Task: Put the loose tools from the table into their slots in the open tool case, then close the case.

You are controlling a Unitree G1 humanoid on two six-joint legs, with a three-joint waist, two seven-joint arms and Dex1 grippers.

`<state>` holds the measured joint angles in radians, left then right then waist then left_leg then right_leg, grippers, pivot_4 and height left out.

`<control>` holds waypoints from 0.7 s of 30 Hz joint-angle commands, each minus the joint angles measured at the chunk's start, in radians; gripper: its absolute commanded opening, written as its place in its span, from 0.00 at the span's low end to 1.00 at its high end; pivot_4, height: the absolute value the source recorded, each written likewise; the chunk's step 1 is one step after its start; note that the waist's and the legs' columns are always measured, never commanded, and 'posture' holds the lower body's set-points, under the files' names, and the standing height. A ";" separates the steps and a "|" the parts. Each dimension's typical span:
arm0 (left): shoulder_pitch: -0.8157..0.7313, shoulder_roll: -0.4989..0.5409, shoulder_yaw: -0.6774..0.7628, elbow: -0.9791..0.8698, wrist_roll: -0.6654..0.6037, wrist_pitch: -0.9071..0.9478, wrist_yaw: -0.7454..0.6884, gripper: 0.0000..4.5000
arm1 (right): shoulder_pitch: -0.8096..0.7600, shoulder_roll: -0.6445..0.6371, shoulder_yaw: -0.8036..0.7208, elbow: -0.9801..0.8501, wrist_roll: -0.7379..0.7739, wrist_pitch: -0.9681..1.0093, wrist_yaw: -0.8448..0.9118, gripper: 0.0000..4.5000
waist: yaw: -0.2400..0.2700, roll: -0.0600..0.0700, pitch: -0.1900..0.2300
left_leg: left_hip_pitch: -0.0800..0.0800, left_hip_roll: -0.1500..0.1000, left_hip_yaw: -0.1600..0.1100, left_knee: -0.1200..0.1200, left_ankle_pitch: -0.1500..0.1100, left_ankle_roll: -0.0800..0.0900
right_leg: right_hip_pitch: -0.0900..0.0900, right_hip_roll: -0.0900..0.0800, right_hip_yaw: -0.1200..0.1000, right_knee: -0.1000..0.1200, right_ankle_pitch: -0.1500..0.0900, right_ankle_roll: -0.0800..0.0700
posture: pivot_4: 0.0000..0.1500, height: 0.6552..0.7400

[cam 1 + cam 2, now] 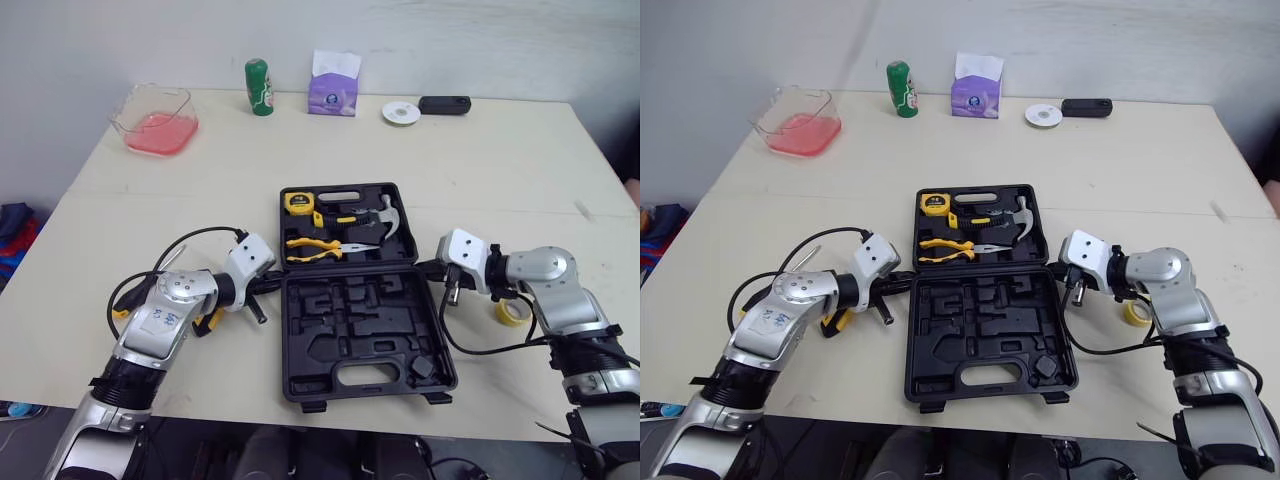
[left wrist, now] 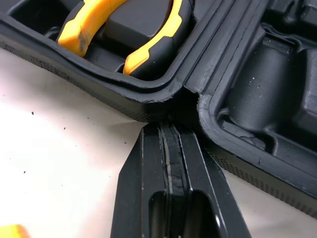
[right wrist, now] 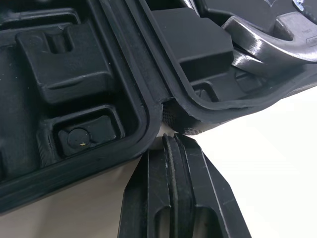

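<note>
I'm looking down at the black moulded plastic tool case (image 1: 330,350). It is lying open and flat, its near half with the carry handle sitting closest to me with its slots unfilled. It is resting near the middle of the wide beige table (image 1: 500,170).

The clear square plastic container of pink liquid (image 1: 155,120) is standing far beyond the case to its left.

The left gripper (image 2: 170,144) is sitting at the left end of the case's hinge. Its two black fingers are pressing flat together with nothing between them, and the tips are touching the seam. The right gripper (image 3: 171,146) is mirroring this at the hinge's right end, fingers likewise closed on nothing.

The purple tissue pack (image 1: 334,85) is standing beyond the case, with the green can (image 1: 259,87) just left of it.

In the case's far half, the steel claw hammer (image 1: 388,215) is lying at the right. The yellow-handled pliers (image 1: 312,248) are lying across the front and the yellow tape measure (image 1: 298,202) is sitting in the back left corner.

A yellow-and-black handled tool (image 1: 210,322) is lying loose left of the case, partly hidden by the left arm.

The flat black device (image 1: 444,104) and the white disc (image 1: 401,112) are lying beyond the case to its right.

The small yellow tape roll (image 1: 511,312) is lying loose right of the case.
</note>
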<state>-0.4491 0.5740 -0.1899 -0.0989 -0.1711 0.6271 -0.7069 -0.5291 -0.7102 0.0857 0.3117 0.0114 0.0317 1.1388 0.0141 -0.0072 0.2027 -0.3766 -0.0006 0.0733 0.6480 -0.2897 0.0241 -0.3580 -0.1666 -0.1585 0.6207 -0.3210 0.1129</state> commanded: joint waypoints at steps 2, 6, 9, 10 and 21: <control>-0.018 -0.001 -0.065 -0.003 0.024 -0.062 -0.071 0.00 | 0.076 -0.007 -0.016 -0.191 0.062 0.076 0.003 0.00 | 0.008 0.000 0.000 | 0.000 0.000 0.000 -0.001 0.000 0.000 | 0.000 0.000 0.000 0.000 0.000 0.000 | 1.00 1.00; -0.019 0.003 -0.060 0.004 0.022 -0.056 -0.104 0.00 | 0.154 -0.024 -0.037 -0.299 0.085 0.164 -0.010 0.00 | 0.010 0.000 0.000 | -0.002 0.000 0.000 -0.001 -0.001 0.000 | 0.000 0.001 -0.001 -0.001 0.000 0.000 | 1.00 1.00; -0.024 0.014 -0.067 0.006 0.036 -0.067 -0.125 0.00 | 0.209 -0.029 -0.056 -0.367 0.099 0.218 -0.028 0.00 | 0.010 0.000 0.000 | -0.002 0.000 0.000 -0.001 -0.001 0.000 | 0.000 0.001 -0.002 -0.002 0.000 0.000 | 1.00 1.00; -0.024 0.016 -0.068 0.006 0.040 -0.069 -0.129 0.00 | 0.223 -0.029 -0.061 -0.384 0.103 0.231 -0.036 0.00 | 0.011 0.000 0.000 | -0.002 0.000 0.000 -0.001 -0.001 0.000 | 0.000 0.001 -0.002 -0.002 0.000 0.000 | 1.00 1.00; 0.015 0.059 -0.046 -0.042 0.057 -0.060 -0.145 0.00 | 0.242 -0.034 -0.075 -0.384 0.114 0.214 -0.062 0.00 | 0.008 0.000 0.000 | -0.002 0.000 0.000 -0.001 -0.001 0.000 | 0.000 0.001 -0.001 -0.002 0.000 0.000 | 1.00 1.00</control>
<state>-0.4563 0.6284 -0.2080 -0.1037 -0.1132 0.5646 -0.8163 -0.2799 -0.7432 0.0147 -0.0489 0.0921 0.2719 1.0645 0.0221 -0.0072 0.2027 -0.3782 -0.0001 0.0732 0.6468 -0.2910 0.0244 -0.3584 -0.1654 -0.1596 0.6191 -0.3209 0.1131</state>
